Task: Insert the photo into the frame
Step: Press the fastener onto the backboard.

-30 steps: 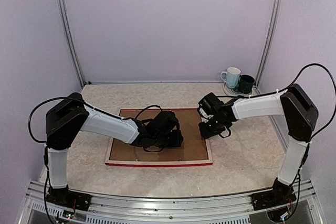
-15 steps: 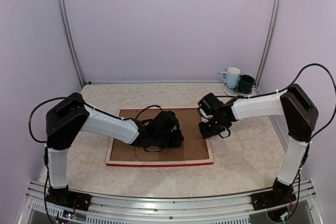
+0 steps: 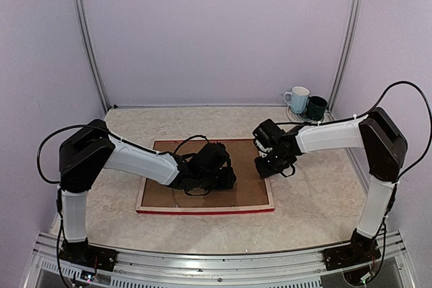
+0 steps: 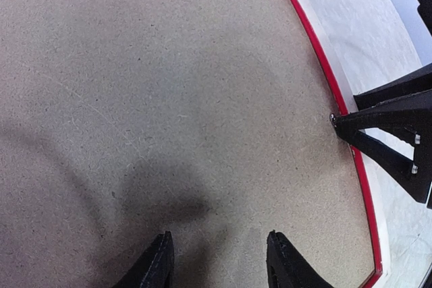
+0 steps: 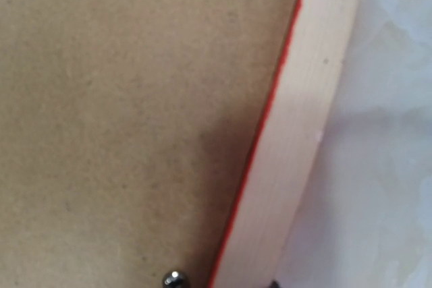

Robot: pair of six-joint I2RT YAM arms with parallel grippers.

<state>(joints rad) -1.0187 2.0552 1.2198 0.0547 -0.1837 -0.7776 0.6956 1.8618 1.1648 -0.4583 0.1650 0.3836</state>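
Thin red-and-pale-wood rectangular frame [image 3: 202, 211] lies long axis left-right; your right gripper [image 3: 266, 169], jaws unreadable, is at its right rail; left gripper [image 4: 216, 261] jaws spread.

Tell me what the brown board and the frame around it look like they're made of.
The brown board looks like hardboard or fibreboard: matte, finely speckled, no grain. The frame looks like pale bare wood with faint grain, painted red along its edge.

Both arms reach inward, left hand [image 4: 219, 261] low with fingers parted, right hand [image 3: 272, 164] angled down.
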